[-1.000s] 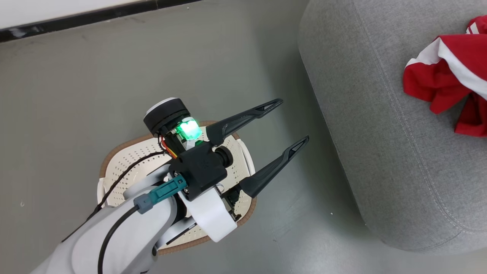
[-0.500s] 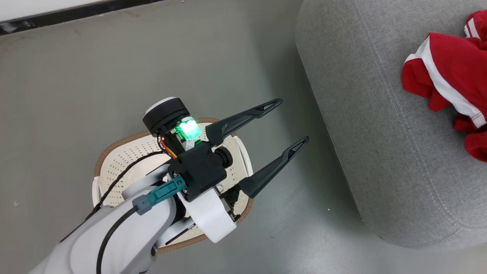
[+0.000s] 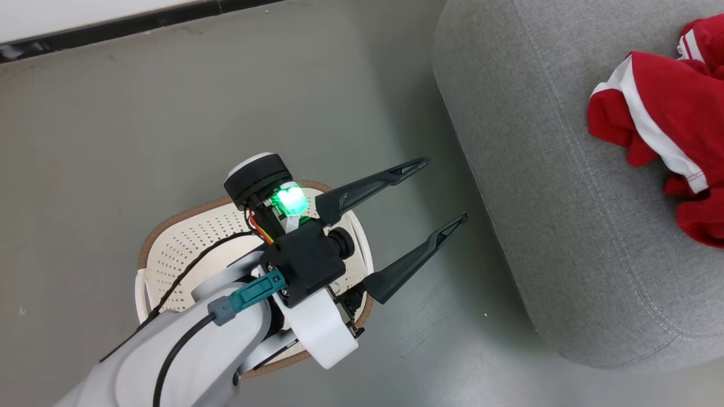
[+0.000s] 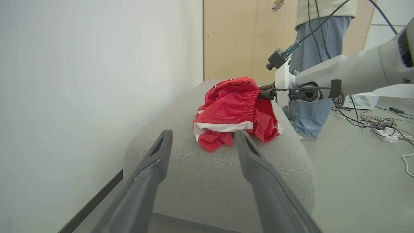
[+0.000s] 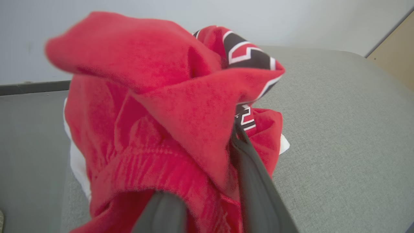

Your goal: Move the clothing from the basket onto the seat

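The red clothing (image 3: 650, 107) with white trim lies bunched on the light-grey seat (image 3: 537, 198) at the right. In the left wrist view the clothing (image 4: 233, 110) peaks up toward my right gripper (image 4: 262, 94), which reaches in from the right and is letting go of the cloth. In the right wrist view the clothing (image 5: 168, 123) drapes over a dark finger (image 5: 255, 187); the fingertips are hidden. My left gripper (image 3: 441, 191) is open and holds nothing, over the floor between the basket (image 3: 169, 226) and the seat. The left arm covers much of the cream-white basket.
A person in jeans (image 4: 318, 55) stands beyond the seat's far end. Cables and a power strip (image 4: 385, 134) lie on the floor there. A white wall with a dark skirting (image 3: 113, 25) runs along the far side.
The clothing has sunk and spread out more on the seat. The head view has shifted slightly. My left gripper stays open, nudged a little in the picture.
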